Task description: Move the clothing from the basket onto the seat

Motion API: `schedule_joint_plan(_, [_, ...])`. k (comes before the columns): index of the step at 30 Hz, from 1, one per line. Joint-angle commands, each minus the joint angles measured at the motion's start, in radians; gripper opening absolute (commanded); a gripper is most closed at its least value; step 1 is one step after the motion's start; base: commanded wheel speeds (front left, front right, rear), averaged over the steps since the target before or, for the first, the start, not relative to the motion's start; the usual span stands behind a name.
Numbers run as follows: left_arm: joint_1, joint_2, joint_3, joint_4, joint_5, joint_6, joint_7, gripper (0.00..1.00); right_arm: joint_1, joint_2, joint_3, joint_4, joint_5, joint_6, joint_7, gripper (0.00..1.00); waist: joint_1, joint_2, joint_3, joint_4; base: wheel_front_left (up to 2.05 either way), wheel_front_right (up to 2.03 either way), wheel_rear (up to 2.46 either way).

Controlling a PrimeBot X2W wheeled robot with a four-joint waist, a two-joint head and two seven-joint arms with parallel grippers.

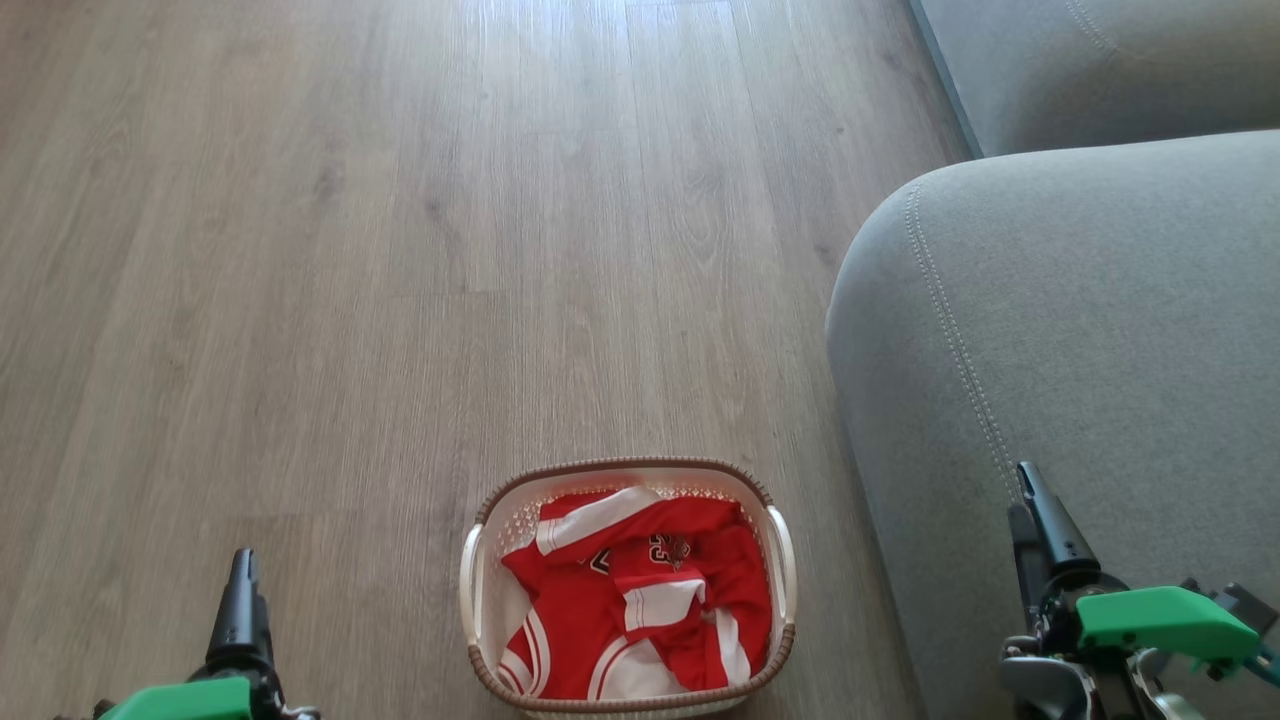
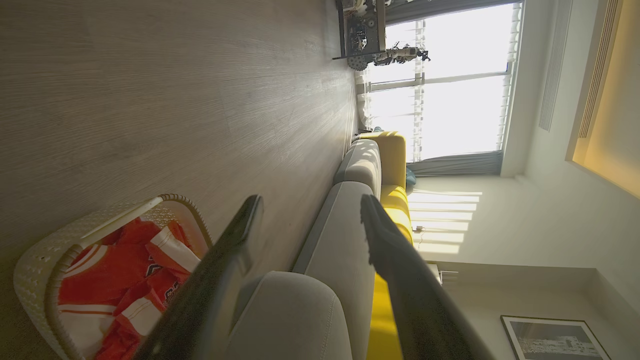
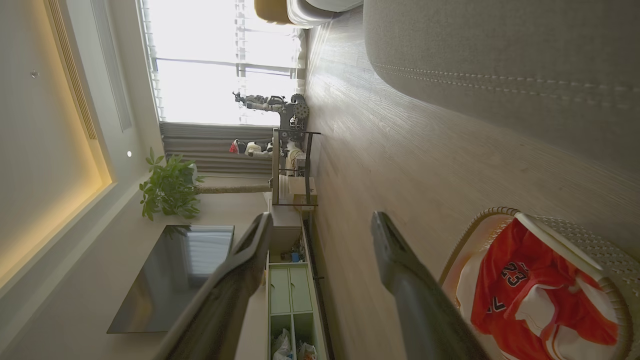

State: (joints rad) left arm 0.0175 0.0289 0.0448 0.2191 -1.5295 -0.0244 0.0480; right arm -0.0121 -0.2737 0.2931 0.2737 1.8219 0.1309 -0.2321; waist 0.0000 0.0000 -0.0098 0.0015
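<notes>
Spread and empty, left end effector (image 2: 311,210) and right end effector (image 3: 321,220) flank the lower-centre basket (image 1: 620,465), poised for its clothing (image 1: 585,610).

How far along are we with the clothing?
Nothing done yet: the clothing lies in the basket beside the sofa. Nothing in hand: left gripper and right gripper are open and empty. Left: grasp the clothing, lift it, lay it on the sofa.

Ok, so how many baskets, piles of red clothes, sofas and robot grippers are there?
basket: 1
red clothes pile: 1
sofa: 1
grippers: 2, the left gripper and the right gripper
Total: 5
</notes>
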Motion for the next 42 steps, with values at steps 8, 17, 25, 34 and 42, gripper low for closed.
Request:
schedule_joint_plan(8, [-0.015, 0.009, -0.020, -0.075, 0.128, 0.024, -0.033, 1.00, -0.040, 0.014, -0.034, -0.055, -0.171, 0.000, -0.007, 1.00, 0.0000, 0.0000, -0.003, 0.001, 0.00, 0.00, 0.00])
schedule_joint_plan(17, [-0.008, 0.011, -0.045, -0.106, 0.272, 0.040, -0.059, 1.00, -0.035, 0.034, -0.054, -0.085, -0.340, 0.000, -0.009, 1.00, 0.0000, 0.0000, -0.007, 0.002, 0.00, 0.00, 0.00])
schedule_joint_plan(25, [0.000, 0.012, -0.060, -0.118, 0.399, 0.049, -0.083, 1.00, -0.028, 0.052, -0.065, -0.098, -0.483, 0.000, -0.011, 1.00, 0.0000, 0.0000, -0.012, 0.004, 0.00, 0.00, 0.00])
schedule_joint_plan(34, [0.015, 0.013, -0.064, -0.119, 0.549, 0.052, -0.110, 1.00, -0.016, 0.072, -0.077, -0.104, -0.646, 0.000, -0.014, 1.00, 0.0000, 0.0000, -0.018, 0.004, 0.00, 0.00, 0.00])
schedule_joint_plan(42, [0.033, 0.014, -0.063, -0.123, 0.661, 0.059, -0.133, 1.00, -0.007, 0.090, -0.089, -0.099, -0.792, 0.000, -0.015, 1.00, 0.0000, 0.0000, -0.023, 0.003, 0.00, 0.00, 0.00])
